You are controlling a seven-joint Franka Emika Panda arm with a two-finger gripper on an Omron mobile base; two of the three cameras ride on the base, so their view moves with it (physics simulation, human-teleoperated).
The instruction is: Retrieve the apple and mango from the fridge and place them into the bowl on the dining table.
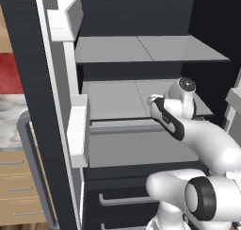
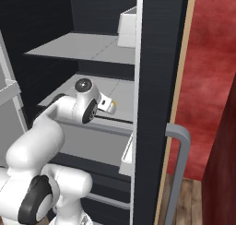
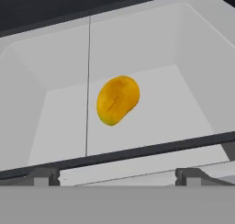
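The black fridge (image 1: 141,17) stands open, with grey shelves (image 1: 113,99) inside. My arm reaches in over the middle shelf. In the hand view a yellow-orange mango (image 3: 117,100) lies alone on a see-through shelf above a white bin (image 3: 193,58), ahead of my gripper (image 3: 119,175). The fingertips (image 3: 46,175) stand wide apart and open, short of the fruit, with nothing between them. From the right base view the gripper (image 2: 108,104) points toward the right door (image 2: 159,81), and a small yellow speck (image 2: 114,101) shows just past it. The apple, the bowl and the dining table are out of view.
White door bins (image 1: 77,130) hang on the left door, another bin (image 2: 126,28) sits high on the right. Both doors carry long grey bar handles (image 2: 177,173). Lower drawers (image 1: 117,201) lie under the shelves. A marble counter with tan drawers (image 1: 14,186) stands to the left.
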